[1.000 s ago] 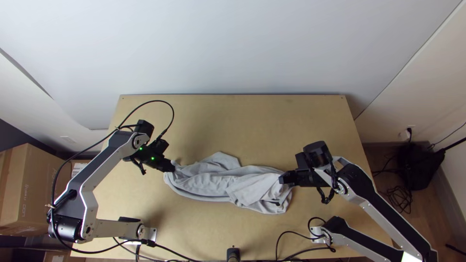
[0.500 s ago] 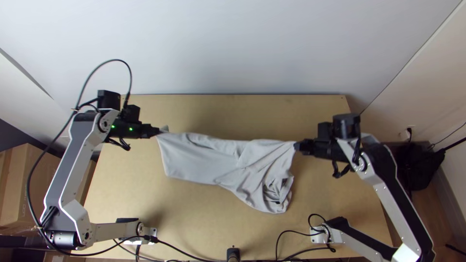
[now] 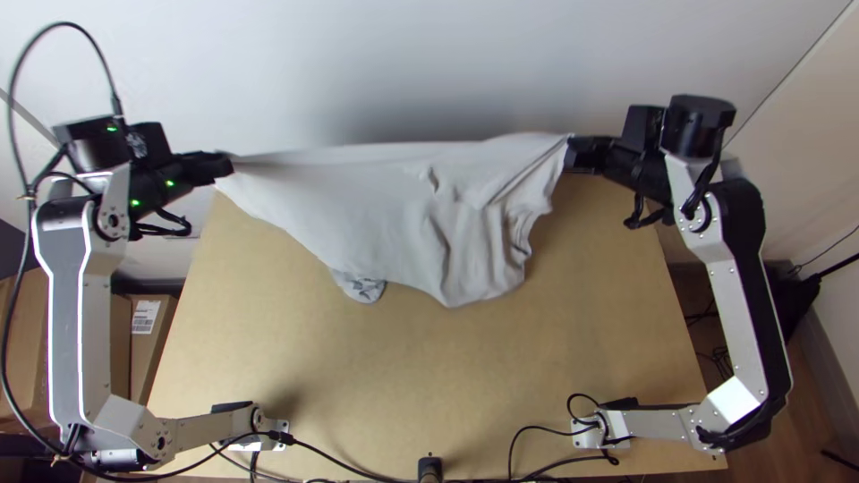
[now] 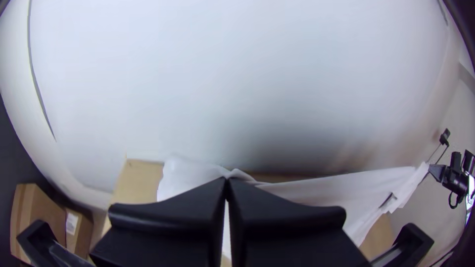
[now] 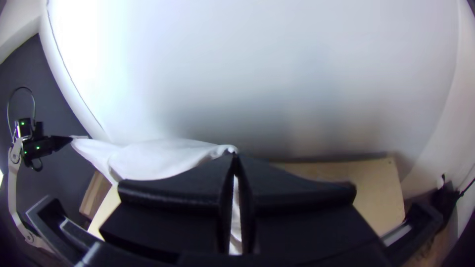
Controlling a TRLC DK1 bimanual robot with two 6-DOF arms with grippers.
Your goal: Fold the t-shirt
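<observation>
The light grey t-shirt (image 3: 385,201) hangs stretched between both grippers over the table's far part, its upper edge nearly straight and its lower part draping in creases. In the top view my left gripper (image 3: 224,165) is shut on its left upper corner, and my right gripper (image 3: 573,154) is shut on the right upper corner. The left wrist view has the left gripper (image 4: 226,184) closed on cloth (image 4: 193,174). Fabric (image 5: 158,158) also runs to the closed tips of the right gripper (image 5: 235,159) in the right wrist view. A patterned patch (image 3: 365,289) shows at the lower edge.
The wooden table (image 3: 429,376) lies below, with a white wall (image 3: 429,63) behind its far edge. Black cables (image 3: 537,447) run along the near edge. Cardboard boxes (image 3: 143,344) stand on the left, and a black bag (image 5: 443,200) is on the floor at the right.
Both grippers have moved up the picture and farther apart. The t-shirt, bunched on the table at first, has been drawn wide and lifted along with them.
</observation>
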